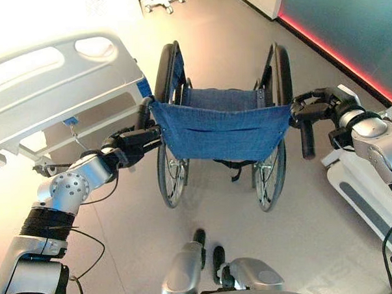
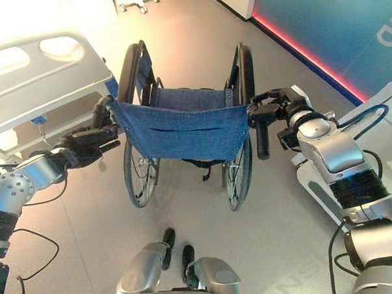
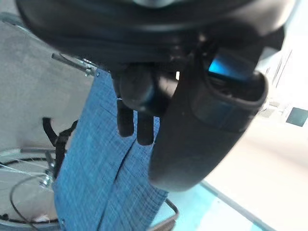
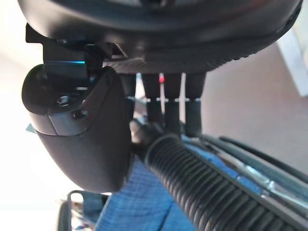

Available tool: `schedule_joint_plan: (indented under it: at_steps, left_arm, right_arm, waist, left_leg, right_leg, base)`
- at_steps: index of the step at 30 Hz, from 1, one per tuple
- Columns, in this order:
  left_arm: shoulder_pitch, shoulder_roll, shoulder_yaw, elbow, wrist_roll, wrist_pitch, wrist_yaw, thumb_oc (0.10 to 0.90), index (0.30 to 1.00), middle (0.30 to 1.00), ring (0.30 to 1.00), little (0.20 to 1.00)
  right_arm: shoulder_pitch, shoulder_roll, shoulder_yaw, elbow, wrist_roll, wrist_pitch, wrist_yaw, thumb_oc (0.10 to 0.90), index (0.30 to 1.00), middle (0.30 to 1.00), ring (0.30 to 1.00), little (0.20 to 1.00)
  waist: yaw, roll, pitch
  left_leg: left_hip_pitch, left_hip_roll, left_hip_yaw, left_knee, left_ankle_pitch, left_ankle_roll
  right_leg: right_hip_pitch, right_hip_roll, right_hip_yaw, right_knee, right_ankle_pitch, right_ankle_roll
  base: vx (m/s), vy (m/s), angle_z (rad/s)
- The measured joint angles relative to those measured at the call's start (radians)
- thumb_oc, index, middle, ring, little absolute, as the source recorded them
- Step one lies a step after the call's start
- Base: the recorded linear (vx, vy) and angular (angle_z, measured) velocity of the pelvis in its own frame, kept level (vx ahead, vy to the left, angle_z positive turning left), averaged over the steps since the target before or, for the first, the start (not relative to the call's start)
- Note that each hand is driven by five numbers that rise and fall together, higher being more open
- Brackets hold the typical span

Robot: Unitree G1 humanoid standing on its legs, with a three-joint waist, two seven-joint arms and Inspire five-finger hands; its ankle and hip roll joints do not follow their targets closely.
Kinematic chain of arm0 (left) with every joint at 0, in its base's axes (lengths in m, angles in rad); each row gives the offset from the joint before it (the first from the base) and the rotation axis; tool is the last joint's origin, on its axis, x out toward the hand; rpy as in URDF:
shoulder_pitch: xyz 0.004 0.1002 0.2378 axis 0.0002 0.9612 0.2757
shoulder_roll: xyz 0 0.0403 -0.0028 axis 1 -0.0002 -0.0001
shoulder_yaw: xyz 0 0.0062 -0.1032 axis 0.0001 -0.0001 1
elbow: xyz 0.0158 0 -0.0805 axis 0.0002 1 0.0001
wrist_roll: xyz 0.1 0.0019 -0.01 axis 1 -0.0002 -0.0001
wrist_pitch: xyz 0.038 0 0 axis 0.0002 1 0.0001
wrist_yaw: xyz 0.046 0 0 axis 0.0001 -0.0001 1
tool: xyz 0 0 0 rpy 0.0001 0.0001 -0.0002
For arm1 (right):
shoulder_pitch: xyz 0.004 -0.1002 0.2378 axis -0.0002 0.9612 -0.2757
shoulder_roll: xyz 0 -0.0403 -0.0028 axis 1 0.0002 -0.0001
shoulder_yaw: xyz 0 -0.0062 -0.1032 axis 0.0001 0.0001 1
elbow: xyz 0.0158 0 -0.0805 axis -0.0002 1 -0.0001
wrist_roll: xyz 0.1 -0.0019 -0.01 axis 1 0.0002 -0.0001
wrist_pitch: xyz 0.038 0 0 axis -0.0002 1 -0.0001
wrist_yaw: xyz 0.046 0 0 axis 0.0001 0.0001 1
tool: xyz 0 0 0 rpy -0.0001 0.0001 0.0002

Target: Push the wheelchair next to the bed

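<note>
**Blue-backed wheelchair gripped, approach unfinished**

The wheelchair [image 1: 221,129] stands on the floor beside the hospital bed's [image 1: 56,81] footboard corner, slightly apart. The left hand [image 1: 134,144] and right hand [image 1: 311,109] curl round its push handles. Judged: final closing push remains.

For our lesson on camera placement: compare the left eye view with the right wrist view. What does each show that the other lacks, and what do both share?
Left eye view alone: the whole wheelchair seen from behind, the bed at its left, the left hand at the left push handle, and the wheels on the grey floor.

Right wrist view alone: a close look at the ribbed grip of the right handle, with the fingers reaching over it.

Both: the right hand and the blue backrest fabric.
</note>
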Motion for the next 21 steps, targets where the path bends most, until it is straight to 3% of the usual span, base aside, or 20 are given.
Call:
schedule_joint_plan:
  at_steps: [2, 6, 9, 10, 11, 12, 13, 14, 16, 21]
  left_arm:
    - [0.009, 0.025, -0.006, -0.002, 0.0, 0.0, -0.014, 0.4, 0.3, 0.3, 0.3, 0.3]
    - [0.028, 0.033, -0.005, -0.004, 0.001, 0.006, -0.023, 0.4, 0.3, 0.3, 0.3, 0.3]
    - [0.019, 0.048, -0.004, -0.016, 0.004, 0.006, -0.024, 0.4, 0.3, 0.3, 0.3, 0.3]
    - [0.017, 0.049, -0.009, -0.016, 0.006, 0.008, -0.024, 0.4, 0.3, 0.3, 0.3, 0.3]
    - [0.014, 0.052, -0.021, -0.017, 0.007, 0.008, -0.024, 0.4, 0.3, 0.3, 0.3, 0.3]
    - [-0.001, 0.052, -0.032, -0.014, 0.017, 0.008, -0.019, 0.4, 0.3, 0.3, 0.3, 0.3]
    - [-0.01, 0.052, -0.034, -0.013, 0.027, 0.008, -0.015, 0.4, 0.3, 0.3, 0.3, 0.3]
    - [-0.022, 0.055, -0.036, -0.009, 0.035, 0.008, -0.012, 0.4, 0.3, 0.3, 0.3, 0.3]
    - [-0.045, 0.054, -0.04, 0.012, 0.047, 0.009, -0.011, 0.4, 0.3, 0.3, 0.3, 0.3]
    - [-0.064, 0.064, -0.042, 0.016, 0.053, 0.029, -0.001, 0.4, 0.3, 0.3, 0.3, 0.3]
  right_arm:
    - [0.011, 0.01, -0.002, 0.001, -0.001, -0.016, -0.002, 0.4, 0.3, 0.3, 0.3, 0.3]
    - [0.042, 0.012, -0.008, -0.001, 0.001, -0.033, 0.015, 0.4, 0.3, 0.3, 0.3, 0.3]
    - [0.052, 0.019, -0.014, 0.001, 0.0, -0.033, 0.015, 0.4, 0.3, 0.3, 0.3, 0.3]
    - [0.067, 0.029, -0.024, 0.001, 0.0, -0.034, 0.015, 0.4, 0.3, 0.3, 0.3, 0.3]
    - [0.077, 0.034, -0.031, 0.001, 0.0, -0.034, 0.014, 0.4, 0.3, 0.3, 0.3, 0.3]
    - [0.094, 0.05, -0.044, 0.003, -0.002, -0.035, 0.008, 0.4, 0.3, 0.3, 0.3, 0.3]
    - [0.094, 0.051, -0.048, 0.003, -0.002, -0.035, 0.007, 0.4, 0.3, 0.3, 0.3, 0.3]
    - [0.094, 0.06, -0.066, -0.003, -0.001, -0.04, 0.005, 0.4, 0.3, 0.3, 0.3, 0.3]
    - [0.096, 0.076, -0.091, -0.019, 0.0, -0.04, -0.008, 0.4, 0.3, 0.3, 0.3, 0.3]
    - [0.146, 0.084, -0.135, -0.073, 0.001, -0.039, -0.016, 0.4, 0.3, 0.3, 0.3, 0.3]
  waist:
    - [0.026, -0.016, -0.007]
    - [0.044, -0.026, -0.015]
    - [0.045, -0.047, -0.031]
    - [0.037, -0.042, -0.045]
    - [0.035, -0.029, -0.055]
    - [0.03, -0.042, -0.061]
    - [0.031, -0.042, -0.061]
    - [0.024, -0.043, -0.061]
    - [-0.005, -0.047, -0.061]
    - [-0.011, -0.052, -0.061]
  left_leg:
    - [-0.044, -0.009, -0.022, -0.003, 0.009, 0.0]
    - [-0.03, -0.075, 0.032, 0.005, 0.016, 0.019]
    - [-0.008, -0.131, 0.07, 0.0, 0.062, 0.088]
    - [0.038, -0.143, 0.072, -0.014, 0.085, 0.141]
    - [0.06, -0.14, 0.061, -0.029, 0.153, 0.176]
    - [0.074, -0.139, 0.059, -0.033, 0.15, 0.172]
    - [0.083, -0.139, 0.061, -0.044, 0.15, 0.173]
    - [0.086, -0.158, 0.071, -0.047, 0.141, 0.185]
    - [0.085, -0.194, 0.068, -0.043, 0.131, 0.192]
    - [0.096, -0.214, 0.089, -0.008, 0.077, 0.212]
  right_leg:
    - [0.016, 0.007, 0.059, -0.012, 0.001, -0.002]
    - [0.131, 0.013, 0.106, -0.111, 0.003, 0.002]
    - [0.174, 0.015, 0.128, -0.15, -0.004, 0.015]
    - [0.192, 0.026, 0.127, -0.147, -0.019, 0.039]
    - [0.197, 0.039, 0.125, -0.132, -0.026, 0.053]
    - [0.18, 0.029, 0.128, -0.072, -0.046, 0.084]
    - [0.148, 0.016, 0.122, -0.026, -0.075, 0.09]
    - [0.122, -0.042, 0.124, -0.027, -0.085, 0.101]
    - [0.13, -0.102, 0.143, -0.062, -0.104, 0.138]
    - [0.133, -0.125, 0.142, -0.022, -0.103, 0.15]
  base:
    - [0.34, 0.119, -0.29]
    - [0.36, 0.174, -0.15]
    - [0.38, 0.196, -0.03]
    - [0.23, 0.127, 0.02]
    - [0.28, 0.149, 0.05]
    - [0.28, 0.135, -0.05]
    - [0.31, 0.149, -0.15]
    - [0.25, 0.114, -0.13]
    - [0.23, 0.102, 0.14]
    - [0.21, 0.084, -0.04]
